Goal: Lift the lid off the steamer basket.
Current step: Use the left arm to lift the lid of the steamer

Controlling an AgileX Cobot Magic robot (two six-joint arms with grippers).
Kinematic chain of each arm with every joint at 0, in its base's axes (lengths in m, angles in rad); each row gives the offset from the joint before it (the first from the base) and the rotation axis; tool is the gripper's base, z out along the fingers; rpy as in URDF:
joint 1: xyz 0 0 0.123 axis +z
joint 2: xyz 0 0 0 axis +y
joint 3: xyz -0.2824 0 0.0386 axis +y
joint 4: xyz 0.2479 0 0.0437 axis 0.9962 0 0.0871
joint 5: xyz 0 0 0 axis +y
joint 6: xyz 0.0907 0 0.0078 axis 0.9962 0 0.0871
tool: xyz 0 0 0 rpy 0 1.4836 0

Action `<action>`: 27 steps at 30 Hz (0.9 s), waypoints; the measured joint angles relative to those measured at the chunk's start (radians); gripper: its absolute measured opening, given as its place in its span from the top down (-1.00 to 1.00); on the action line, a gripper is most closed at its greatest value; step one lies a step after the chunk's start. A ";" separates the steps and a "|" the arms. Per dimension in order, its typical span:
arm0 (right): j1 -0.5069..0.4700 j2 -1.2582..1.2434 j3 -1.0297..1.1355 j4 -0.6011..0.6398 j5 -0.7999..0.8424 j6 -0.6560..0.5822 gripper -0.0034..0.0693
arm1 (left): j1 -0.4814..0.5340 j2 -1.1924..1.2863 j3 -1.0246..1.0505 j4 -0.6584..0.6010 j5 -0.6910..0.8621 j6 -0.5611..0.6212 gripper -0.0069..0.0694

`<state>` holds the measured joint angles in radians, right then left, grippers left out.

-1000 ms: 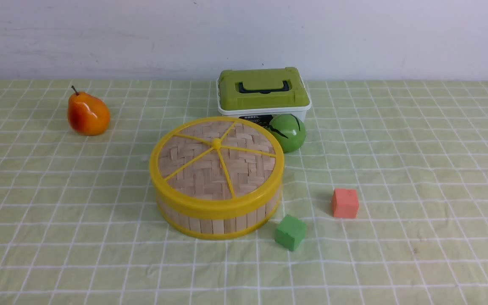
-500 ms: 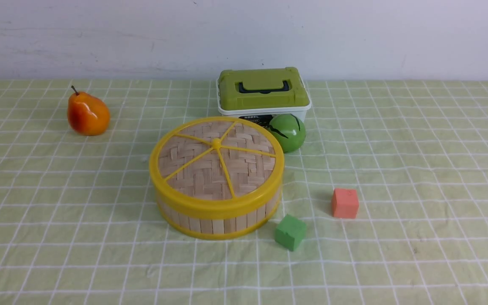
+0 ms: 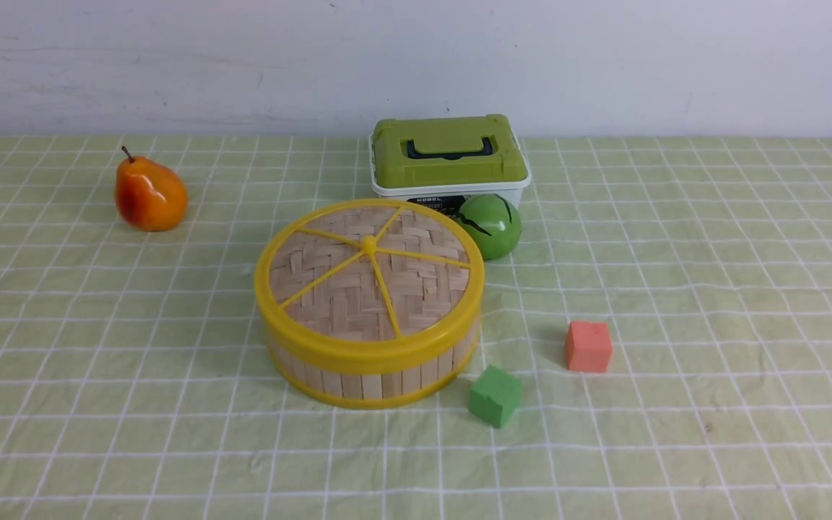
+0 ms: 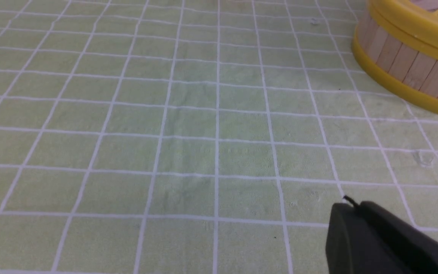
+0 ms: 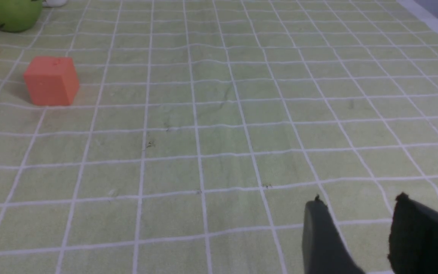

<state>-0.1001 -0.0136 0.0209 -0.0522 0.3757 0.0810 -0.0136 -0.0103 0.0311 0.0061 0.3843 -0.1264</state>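
Left claw (image 4: 353, 207) has fingers pressed together; right claw (image 5: 357, 203) holds its 2 fingers apart.

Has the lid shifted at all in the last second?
No. The lid sits in the same place on the steamer basket, and its rim lines up with the green ball just as before.

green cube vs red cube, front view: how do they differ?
Colour: the green cube is green, the red cube salmon-red. Place: green cube sits close by the steamer basket; red cube stands apart, farther right. Pose: green cube turned edge-on, red cube nearly square-on. Both look similar in size.
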 joint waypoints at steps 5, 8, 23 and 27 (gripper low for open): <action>0.000 0.000 0.000 0.000 0.000 0.000 0.24 | 0.000 0.000 0.000 0.000 0.000 0.000 0.79; 0.000 0.000 0.000 0.000 0.000 0.000 0.24 | 0.000 0.000 0.000 0.001 0.000 0.000 0.78; 0.000 0.000 0.000 0.000 0.000 0.000 0.24 | 0.000 0.000 0.000 0.022 -0.001 0.003 0.76; 0.000 0.000 0.000 0.000 0.000 0.000 0.24 | 0.000 0.000 0.001 0.065 -0.115 0.019 0.75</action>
<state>-0.1001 -0.0136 0.0209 -0.0522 0.3757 0.0810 -0.0136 -0.0103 0.0319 0.0713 0.2691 -0.1078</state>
